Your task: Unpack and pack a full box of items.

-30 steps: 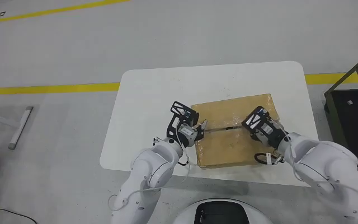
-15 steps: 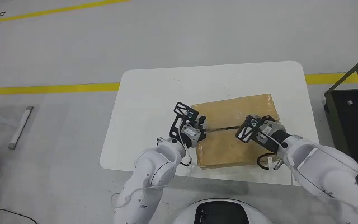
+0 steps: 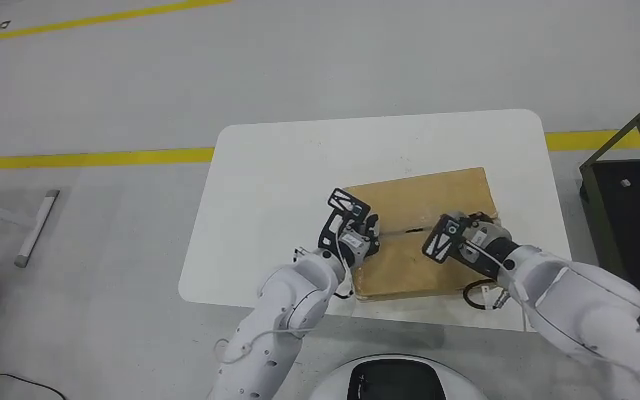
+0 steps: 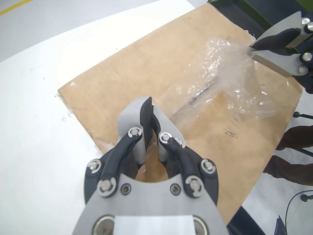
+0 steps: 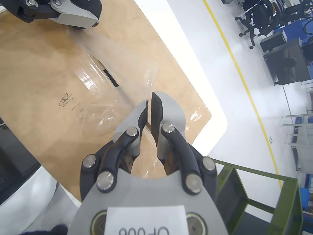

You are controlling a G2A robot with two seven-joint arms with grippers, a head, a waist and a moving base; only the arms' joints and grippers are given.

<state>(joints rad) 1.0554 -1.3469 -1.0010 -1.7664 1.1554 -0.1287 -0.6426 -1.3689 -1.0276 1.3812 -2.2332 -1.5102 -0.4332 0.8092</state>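
**Tape peel: tear, slip and drag risks**

Box sits toward the table's 4 o'clock, close to the 6 o'clock rim. Right gripper pinches the lifted tape. Left gripper is clenched at the seam's 9 o'clock end.

Risks: the film may tear or slip, or the pull may drag the box over the rim.

Free table lies from 9 to 12 o'clock. A rack crowds 3 o'clock.

White, round-cornered worktop bearing one flat brown cardboard box, flaps down, set slightly askew on the right half near the front edge.
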